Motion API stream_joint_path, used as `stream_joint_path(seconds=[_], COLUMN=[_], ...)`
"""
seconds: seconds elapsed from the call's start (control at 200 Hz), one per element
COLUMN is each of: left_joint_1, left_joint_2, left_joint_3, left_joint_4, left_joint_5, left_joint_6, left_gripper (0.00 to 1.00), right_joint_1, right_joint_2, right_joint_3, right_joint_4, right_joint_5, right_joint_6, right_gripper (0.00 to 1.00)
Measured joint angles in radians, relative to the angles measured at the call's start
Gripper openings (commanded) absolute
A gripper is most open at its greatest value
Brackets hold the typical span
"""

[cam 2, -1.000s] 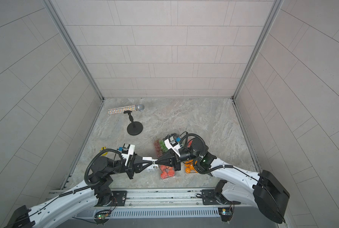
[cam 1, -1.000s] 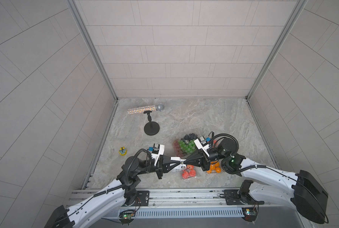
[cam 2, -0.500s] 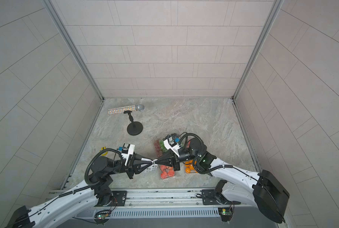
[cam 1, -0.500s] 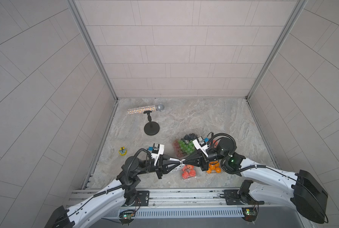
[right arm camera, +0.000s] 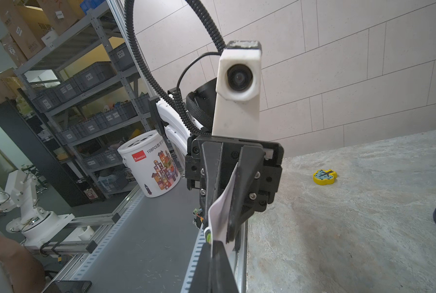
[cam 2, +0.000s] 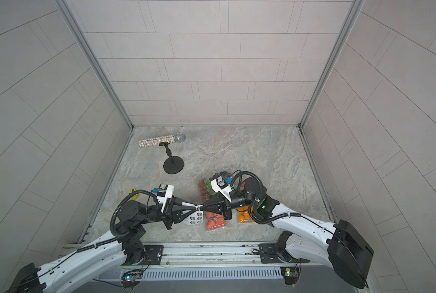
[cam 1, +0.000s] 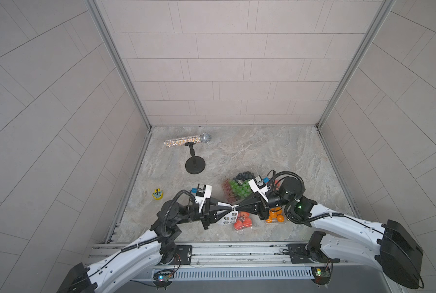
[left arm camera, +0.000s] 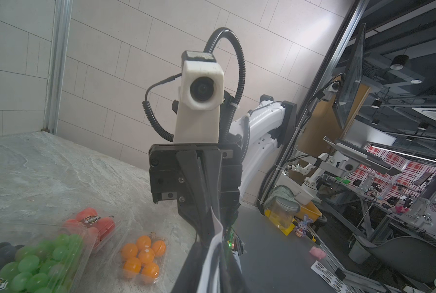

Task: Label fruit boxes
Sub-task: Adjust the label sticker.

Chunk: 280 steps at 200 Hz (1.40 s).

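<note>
My two grippers meet tip to tip above the table's front. The right gripper [cam 1: 235,208] is shut on an edge of the white sticker sheet [cam 1: 227,218], which hangs under the left gripper [cam 1: 230,208]. The left jaws stand slightly apart around the sheet [right arm camera: 222,203]. Of the fruit boxes, the large one with grapes and blueberries [cam 1: 238,189] lies just behind the grippers. A small red-fruit box [cam 1: 242,221] lies below them, and the orange box [cam 1: 275,217] sits under the right wrist. Another red-fruit box [left arm camera: 95,223] lies beyond the grapes.
A glittery microphone [cam 1: 186,140] and its black round stand [cam 1: 195,165] are at the back left. A small yellow toy [cam 1: 158,195] lies near the left wall. The metal rail [cam 1: 211,250] runs along the table's front edge.
My left jaws have parted a little around the sheet, which now droops lower under them. Both arms stay tip to tip in about the same place.
</note>
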Motion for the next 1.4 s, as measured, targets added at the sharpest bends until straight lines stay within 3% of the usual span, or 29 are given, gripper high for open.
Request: stream_joint_path(seconds=[0.745,0.785,0.956,1.111,1.161,1.401], left_joint_1=[-0.001,-0.001,-0.001,-0.001,-0.001,-0.001], left_joint_2=[0.117,0.117,0.097,0.023,-0.003,-0.047], left_joint_3=[0.011,0.011,0.010,0.010,0.010,0.003], left_joint_4=[0.116,0.118,0.110,0.076,0.057,-0.019], left_joint_5=[0.012,0.012,0.008,-0.011,-0.022,-0.053], left_joint_6=[-0.025,-0.026,-0.027,-0.013,-0.002,0.038], left_gripper=[0.24,0.27,0.54,0.64,0.63,0.39], right_joint_1=[0.000,0.000,0.000,0.000,0.000,0.000], right_joint_2=[0.002,0.002,-0.001,-0.013,-0.019,-0.023], right_joint_3=[0.000,0.000,0.000,0.000,0.000,0.000], right_joint_4=[0.013,0.013,0.016,0.014,0.014,0.028], right_joint_5=[0.000,0.001,0.001,0.002,0.002,-0.002], right_joint_6=[0.003,0.003,0.003,0.000,0.000,0.011], right_gripper=[0.00,0.00,0.00,0.00,0.00,0.00])
